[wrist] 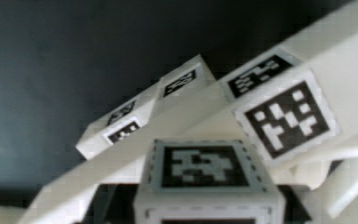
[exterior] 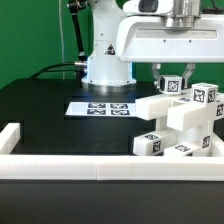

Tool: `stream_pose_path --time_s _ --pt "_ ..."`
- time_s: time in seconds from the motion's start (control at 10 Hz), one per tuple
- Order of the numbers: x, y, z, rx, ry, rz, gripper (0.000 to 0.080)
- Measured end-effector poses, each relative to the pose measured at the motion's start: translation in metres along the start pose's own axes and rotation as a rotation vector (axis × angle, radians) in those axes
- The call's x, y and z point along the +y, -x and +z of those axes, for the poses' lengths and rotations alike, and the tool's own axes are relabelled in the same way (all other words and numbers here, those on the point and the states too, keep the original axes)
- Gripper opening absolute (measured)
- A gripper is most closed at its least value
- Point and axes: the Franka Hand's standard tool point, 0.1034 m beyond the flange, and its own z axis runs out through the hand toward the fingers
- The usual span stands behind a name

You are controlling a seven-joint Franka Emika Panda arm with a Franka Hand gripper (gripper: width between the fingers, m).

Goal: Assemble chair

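Note:
My gripper (exterior: 172, 80) hangs at the exterior view's right, shut on a small white chair block (exterior: 173, 87) that has a marker tag on its face. Just below it stands a partly stacked group of white chair pieces (exterior: 192, 118), with its tagged legs sticking out in front. In the wrist view the held block (wrist: 202, 165) sits between my dark fingers (wrist: 119, 200), tag facing the camera. Beyond it lie a long tagged panel (wrist: 149, 108) and a second tagged piece (wrist: 286, 108).
The marker board (exterior: 103, 107) lies flat on the black table near the robot's base (exterior: 105, 65). A low white wall (exterior: 100, 166) runs along the front edge and up the exterior view's left side (exterior: 20, 135).

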Motion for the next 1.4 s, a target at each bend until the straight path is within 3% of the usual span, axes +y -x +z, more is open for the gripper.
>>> stream_pose_path --time_s 0.3,0.7,1.3,1.4 --pt "-0.0011 0.0 0.0003 0.004 -0.002 0.33 0.0272" --pt "0.0002 -0.0013 0.001 0.0 -0.025 0.722 0.0272" --pt "0.0006 -0.0034 0.0015 -0.01 -0.032 1.088 0.0272" --pt "0.0001 -0.0032 0.0018 -0.01 -0.032 1.1 0.0325"
